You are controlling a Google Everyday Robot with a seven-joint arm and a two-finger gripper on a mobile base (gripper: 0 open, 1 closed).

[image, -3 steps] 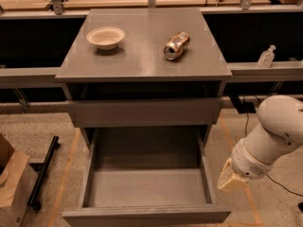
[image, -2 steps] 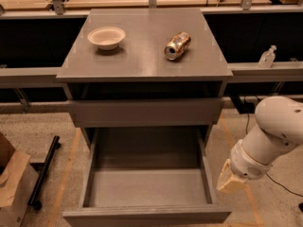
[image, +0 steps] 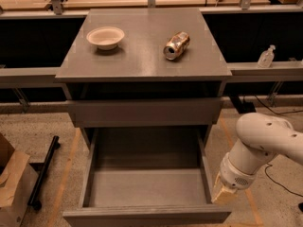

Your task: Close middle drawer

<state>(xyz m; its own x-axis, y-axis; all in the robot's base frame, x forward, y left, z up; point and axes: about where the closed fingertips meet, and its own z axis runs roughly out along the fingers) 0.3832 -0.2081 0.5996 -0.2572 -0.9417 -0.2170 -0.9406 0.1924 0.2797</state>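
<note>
The middle drawer is pulled far out of the grey cabinet, low in the camera view. Its grey floor and side walls show and it holds nothing. Its plain front strip runs along the bottom of the frame. My gripper, on the end of the white arm, hangs just outside the drawer's right wall, near its front right corner. Whether it touches the drawer cannot be told.
Above the open drawer, another grey drawer front stands slightly proud of the cabinet. On the cabinet top sit a white bowl and a lying can. A cardboard box and a black bar are on the floor at left. A small bottle is on the right shelf.
The arm and gripper have shifted slightly down and left, toward the drawer's front right corner. The drawer has not moved.
</note>
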